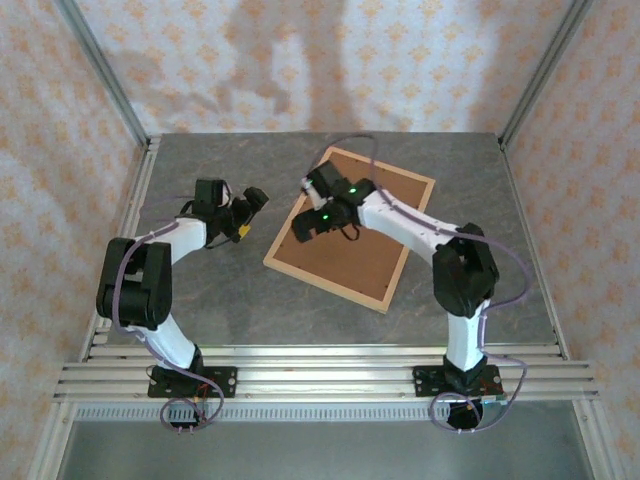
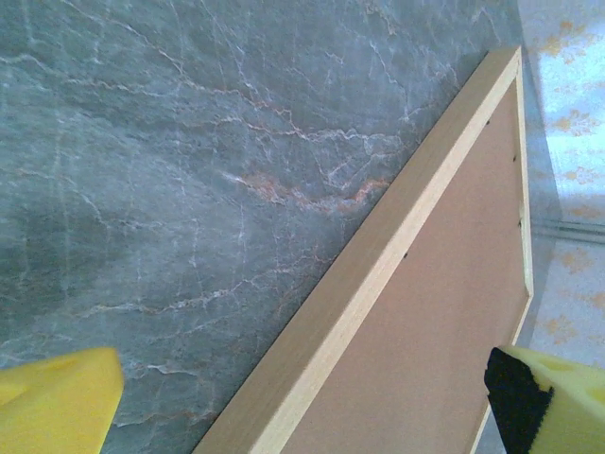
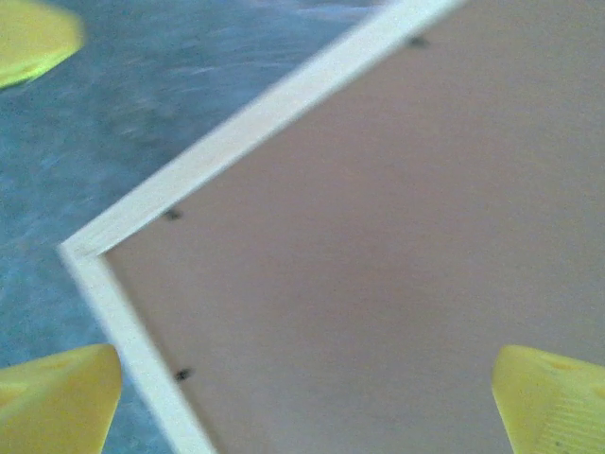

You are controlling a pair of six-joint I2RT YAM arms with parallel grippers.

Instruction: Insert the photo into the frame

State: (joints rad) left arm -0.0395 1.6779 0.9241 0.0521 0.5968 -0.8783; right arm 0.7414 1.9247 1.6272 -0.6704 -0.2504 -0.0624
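The frame (image 1: 390, 166) of light wood lies flat on the grey table, turned at an angle, with a brown backing board (image 1: 360, 250) filling it. The photo is hidden. My left gripper (image 1: 252, 213) hovers open just left of the frame, nothing between its yellow fingers (image 2: 57, 397); the left wrist view looks down on the frame's long edge (image 2: 378, 274) and the board (image 2: 454, 284). My right gripper (image 1: 308, 205) is open above the frame's left part. Its view shows a frame corner (image 3: 71, 251) and the board (image 3: 378, 236) between the empty fingers (image 3: 553, 397).
The marble-patterned table (image 1: 200, 160) is bounded by aluminium posts and papered walls at the back and sides. A metal rail (image 1: 320, 365) runs along the near edge by the arm bases. A yellow pad (image 3: 28, 38) shows at the right wrist view's top left.
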